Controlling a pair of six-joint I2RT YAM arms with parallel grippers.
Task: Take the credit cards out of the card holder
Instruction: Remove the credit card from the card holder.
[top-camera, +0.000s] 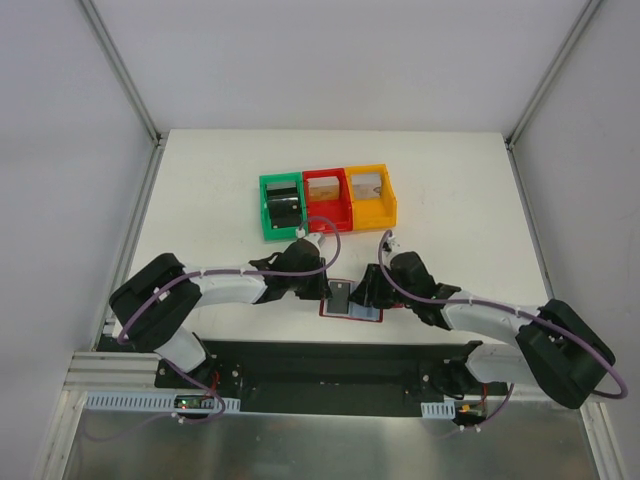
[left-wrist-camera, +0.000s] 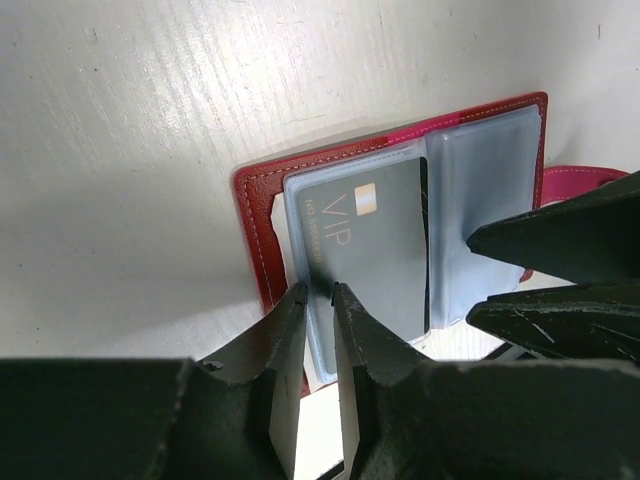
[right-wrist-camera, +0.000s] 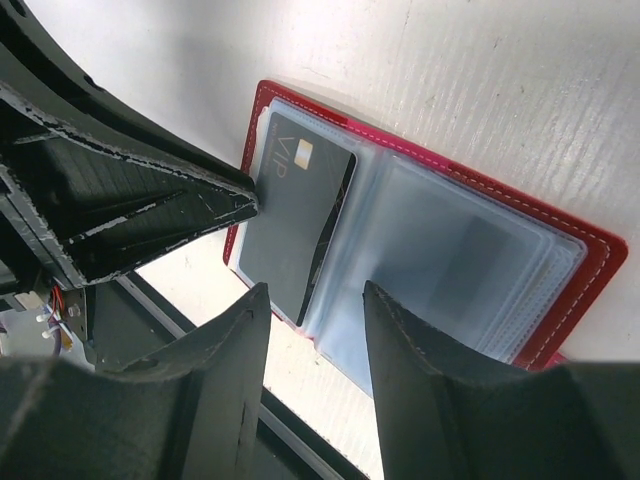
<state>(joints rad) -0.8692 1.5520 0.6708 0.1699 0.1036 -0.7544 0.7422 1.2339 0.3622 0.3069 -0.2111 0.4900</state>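
Dark grey plastic credit card (left-wrist-camera: 375, 250) sits in a clear sleeve on the left-arm side of the small dark-red bi-fold card holder (left-wrist-camera: 262, 205). The holder lies open & flat on the white table (left-wrist-camera: 150, 140), near its front edge, between the 2 arms. More clear plastic sleeves (right-wrist-camera: 450, 250) fan out on the right half; one shows a faint darker patch, maybe a 2nd card, can't tell. The left gripper (left-wrist-camera: 320, 292) is at the card's outer edge, jaws narrow, only a slit apart; can't tell if they nip card, sleeve or nothing. The right gripper (right-wrist-camera: 312, 295) hangs over the holder's near edge by the fold, jaws moderately wide, nothing between them. Well behind stand a green plastic bin (top-camera: 265, 215) w/ a black block (top-camera: 283, 205) in it, a red plastic bin (top-camera: 308, 205) & a yellow plastic bin (top-camera: 392, 205), in a row. Risks, as I judge them: nothing visibly pins the holder, so a pull on the card could drag or lift the whole thing. If the left tips catch sleeve along w/ card, it prob. won't slide out. A thin card may also slip from narrow tips. The 2 grippers are close & could knock. Writing: "VIP" in pale letters on the card, beside a small gold chip square; below it a line starting "NO", digits too small to read.
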